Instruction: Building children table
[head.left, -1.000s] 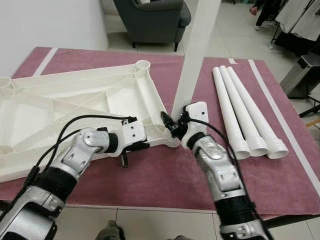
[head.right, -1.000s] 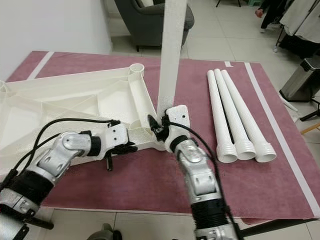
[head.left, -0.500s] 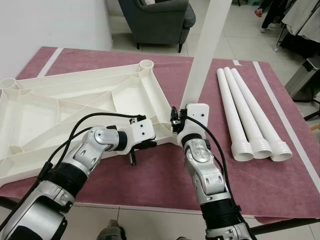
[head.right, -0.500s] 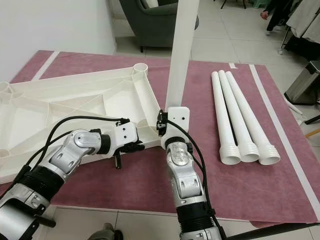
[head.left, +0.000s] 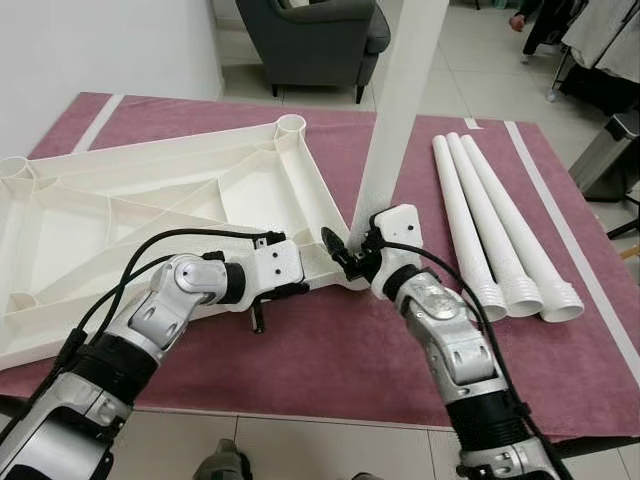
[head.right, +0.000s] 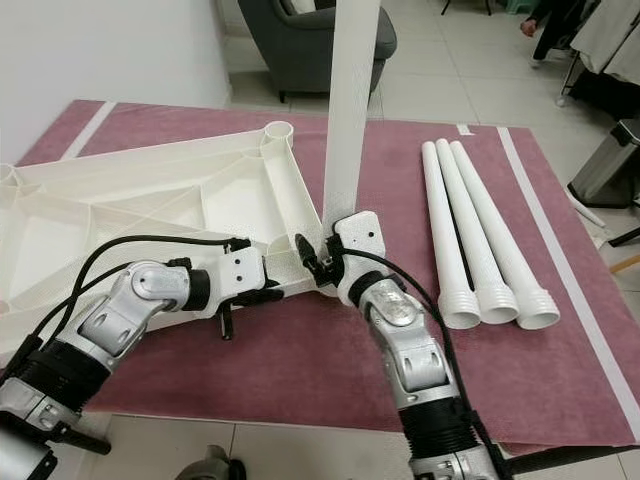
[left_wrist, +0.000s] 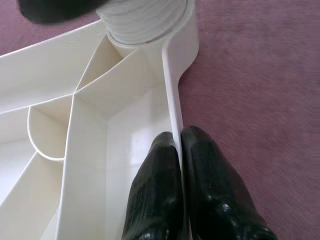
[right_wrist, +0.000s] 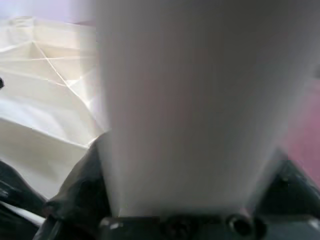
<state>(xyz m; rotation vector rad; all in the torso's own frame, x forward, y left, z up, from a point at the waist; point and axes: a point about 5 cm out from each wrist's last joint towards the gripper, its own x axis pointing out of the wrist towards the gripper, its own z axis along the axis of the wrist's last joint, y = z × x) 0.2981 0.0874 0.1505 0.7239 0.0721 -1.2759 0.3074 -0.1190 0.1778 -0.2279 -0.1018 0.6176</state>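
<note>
Right end effector (head.right: 322, 262) gripping upright leg (head.right: 348, 105) at tabletop (head.left: 150, 215) near corner socket; left end effector (left_wrist: 181, 150) pinching tabletop rim. Three legs (head.left: 500, 235) lying unfitted near mat's right edge.

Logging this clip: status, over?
Left end effector pinching upturned white plastic tabletop rim. Right end effector gripping upright white leg tube at corner socket. Three spare white tubes lie aside.

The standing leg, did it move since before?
Yes. The standing leg now leans less toward the three lying legs; its foot stays in the tabletop corner.
</note>
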